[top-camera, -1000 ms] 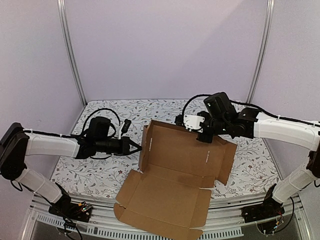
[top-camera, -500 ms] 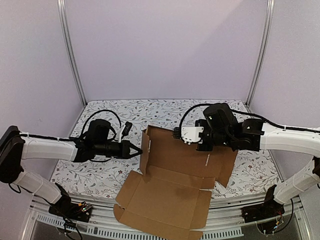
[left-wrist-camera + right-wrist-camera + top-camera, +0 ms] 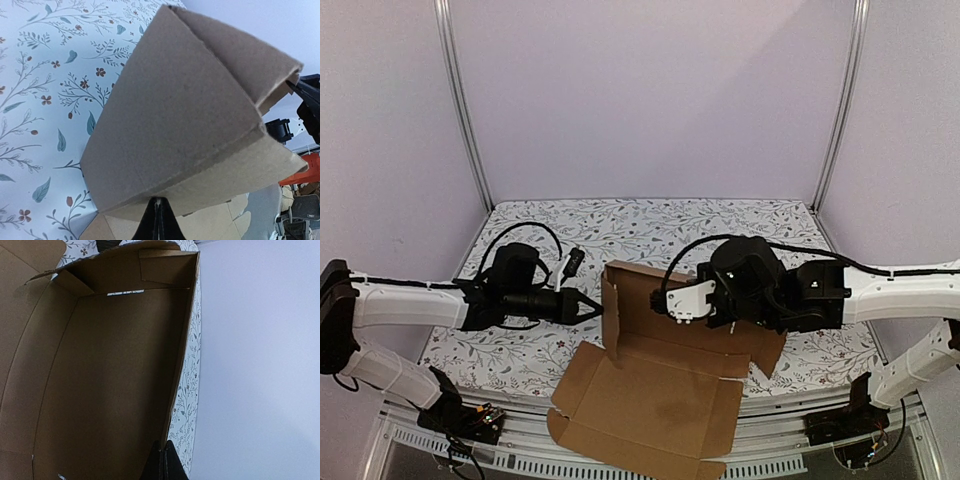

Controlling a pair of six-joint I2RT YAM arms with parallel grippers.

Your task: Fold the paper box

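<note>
The paper box [image 3: 660,400] is a brown cardboard sheet, partly folded: its back wall and left side wall stand up, and its big front panel lies over the table's near edge. My left gripper [image 3: 594,303] is shut, with its tips [image 3: 159,202] pressed against the outside of the raised left wall [image 3: 175,110]. My right gripper [image 3: 718,318] hangs low over the box's back part. In the right wrist view it is shut [image 3: 164,445], with its tips at the top edge of the back wall, and the box inside [image 3: 110,370] lies to the left.
The table carries a floral cloth [image 3: 520,345]. Pale walls and two metal posts [image 3: 460,110] close in the back and sides. Aluminium rails [image 3: 770,445] run along the near edge, under the overhanging panel. A small black part [image 3: 575,258] is mounted on the left gripper.
My right arm has moved toward the near edge over the box, and the back wall now stands lower. My left gripper has moved a little toward the near edge, still at the left wall.
</note>
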